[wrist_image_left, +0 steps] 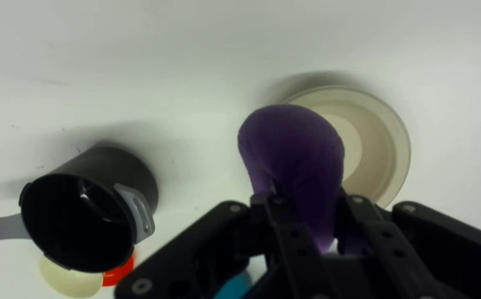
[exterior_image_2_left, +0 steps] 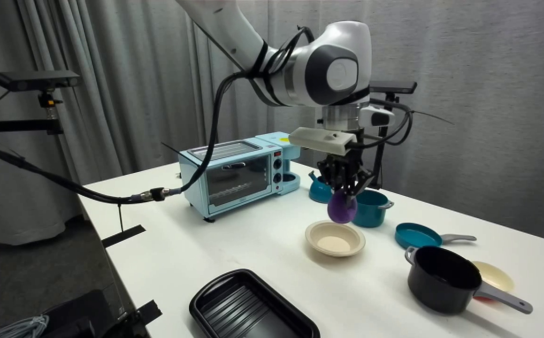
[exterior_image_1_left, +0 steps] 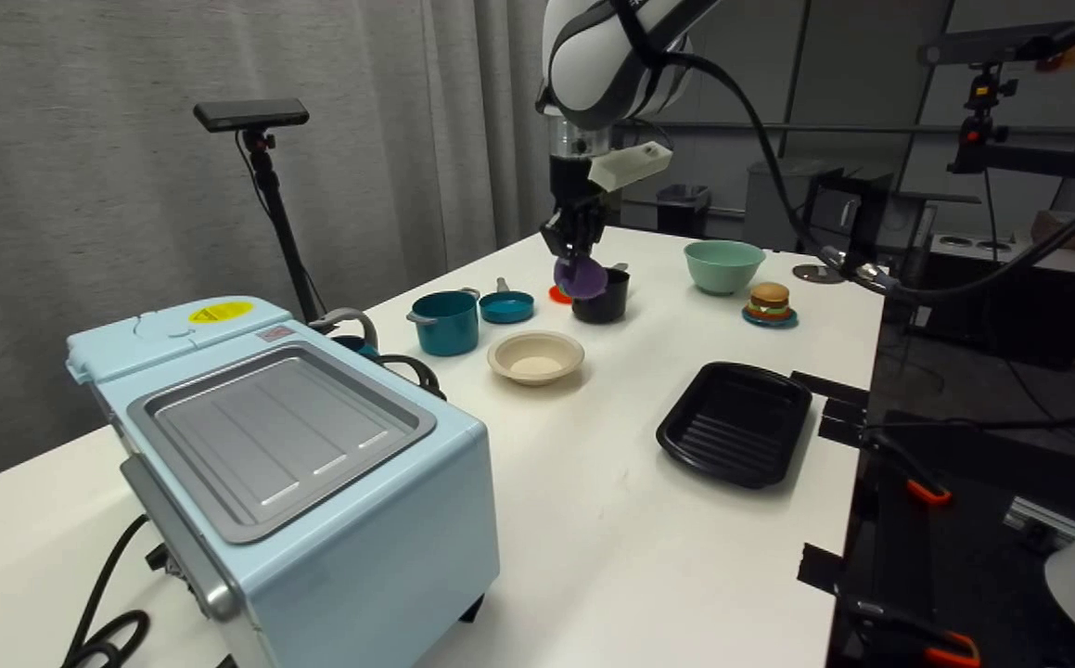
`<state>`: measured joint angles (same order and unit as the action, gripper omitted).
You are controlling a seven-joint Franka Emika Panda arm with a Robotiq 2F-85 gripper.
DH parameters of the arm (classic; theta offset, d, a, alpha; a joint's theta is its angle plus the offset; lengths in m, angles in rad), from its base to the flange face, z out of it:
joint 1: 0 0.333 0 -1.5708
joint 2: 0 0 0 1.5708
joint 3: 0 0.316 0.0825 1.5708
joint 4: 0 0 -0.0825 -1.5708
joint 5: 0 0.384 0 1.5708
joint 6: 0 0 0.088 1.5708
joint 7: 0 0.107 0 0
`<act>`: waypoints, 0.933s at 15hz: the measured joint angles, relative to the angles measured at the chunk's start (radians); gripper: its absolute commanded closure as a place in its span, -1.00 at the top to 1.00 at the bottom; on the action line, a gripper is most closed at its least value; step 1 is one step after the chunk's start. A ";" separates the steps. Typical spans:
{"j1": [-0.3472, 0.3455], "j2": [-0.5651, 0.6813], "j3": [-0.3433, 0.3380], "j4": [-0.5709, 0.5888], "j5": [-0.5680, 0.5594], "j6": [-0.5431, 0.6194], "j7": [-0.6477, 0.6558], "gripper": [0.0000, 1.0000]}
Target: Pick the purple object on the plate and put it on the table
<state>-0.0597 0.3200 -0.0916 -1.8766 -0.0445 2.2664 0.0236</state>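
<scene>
In an exterior view, a black ribbed tray (exterior_image_2_left: 246, 303) lies nearest, left of a black saucepan (exterior_image_2_left: 440, 293). Farther off, the cream plate (exterior_image_2_left: 333, 244) sits on the white worktop (exterior_image_2_left: 253, 244). Higher, over the plate or just beside it (I cannot tell which), hangs the purple bulb-shaped object (exterior_image_2_left: 341, 211), its narrower part pinched by the claw (wrist_image_left: 308, 200), rounded end jutting below. It is probably light and perhaps slightly soft, though smooth skin might slip; the narrow part, squeezed gently, seems the right place to hold.
</scene>
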 measured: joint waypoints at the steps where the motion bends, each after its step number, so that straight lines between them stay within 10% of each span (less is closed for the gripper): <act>1: 0.001 -0.009 0.002 -0.029 0.000 -0.005 0.000 -0.89; 14: 0.016 -0.001 0.003 -0.333 -0.063 0.120 0.043 -0.89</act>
<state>-0.0436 0.3185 -0.0881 -2.2094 -0.1078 2.3866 0.0663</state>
